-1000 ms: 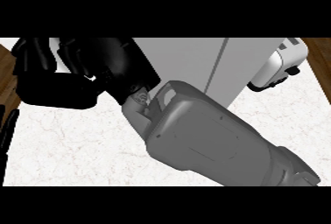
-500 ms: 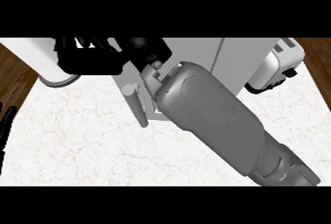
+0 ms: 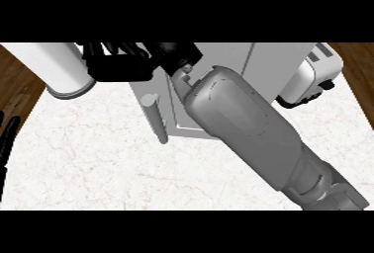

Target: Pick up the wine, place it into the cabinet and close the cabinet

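A pale white cylinder with a grey rim stands at the upper left, on the counter. My right hand is black and is to the right of the cylinder. Its grey forearm runs down to the lower right and hides much of the cabinet. The grey cabinet stands at the top centre. Its door is swung open towards me, with a grey bar handle. My left hand shows only as thin black fingers at the left edge.
A white appliance with dark trim stands right of the cabinet. The white marble counter fills the lower view. Brown wooden floor shows past its left and right edges.
My right hand has moved to the right and up towards the open cabinet, and the forearm swung with it. The arm has shifted, showing more of the cabinet door.
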Available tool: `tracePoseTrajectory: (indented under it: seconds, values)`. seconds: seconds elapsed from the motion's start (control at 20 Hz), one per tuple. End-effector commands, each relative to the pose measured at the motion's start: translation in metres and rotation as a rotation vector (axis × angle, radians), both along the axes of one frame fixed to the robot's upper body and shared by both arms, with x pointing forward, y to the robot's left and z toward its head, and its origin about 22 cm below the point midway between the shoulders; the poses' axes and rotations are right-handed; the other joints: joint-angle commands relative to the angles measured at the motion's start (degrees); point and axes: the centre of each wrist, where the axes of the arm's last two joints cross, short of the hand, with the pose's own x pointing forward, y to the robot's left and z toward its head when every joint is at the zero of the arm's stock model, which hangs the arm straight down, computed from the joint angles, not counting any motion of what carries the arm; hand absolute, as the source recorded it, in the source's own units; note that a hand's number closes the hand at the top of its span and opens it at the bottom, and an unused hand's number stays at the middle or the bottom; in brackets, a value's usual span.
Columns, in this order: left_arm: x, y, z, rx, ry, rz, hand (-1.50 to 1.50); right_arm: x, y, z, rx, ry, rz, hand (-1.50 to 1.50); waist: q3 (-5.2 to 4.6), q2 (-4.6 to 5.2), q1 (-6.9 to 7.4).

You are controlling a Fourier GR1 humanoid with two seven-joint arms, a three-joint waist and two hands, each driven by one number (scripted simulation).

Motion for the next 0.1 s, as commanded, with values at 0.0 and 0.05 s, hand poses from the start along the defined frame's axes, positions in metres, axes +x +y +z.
tracePoseTrajectory:
  seconds: [0.0, 0.05]
  values:
    - [-0.0004, -0.0092, 0.0024, 0.007, 0.0, -0.015, -1.5, 0.0449, -0.0535, -0.018, -0.041, 0.061, -0.196, 1.5, 0.49, 2.98, -0.74]
    - [0.007, -0.0066, -0.0012, -0.008, 0.001, -0.003, -1.5, 0.0443, -0.0439, -0.021, -0.033, 0.048, -0.192, 1.5, 0.41, 3.4, -0.71]
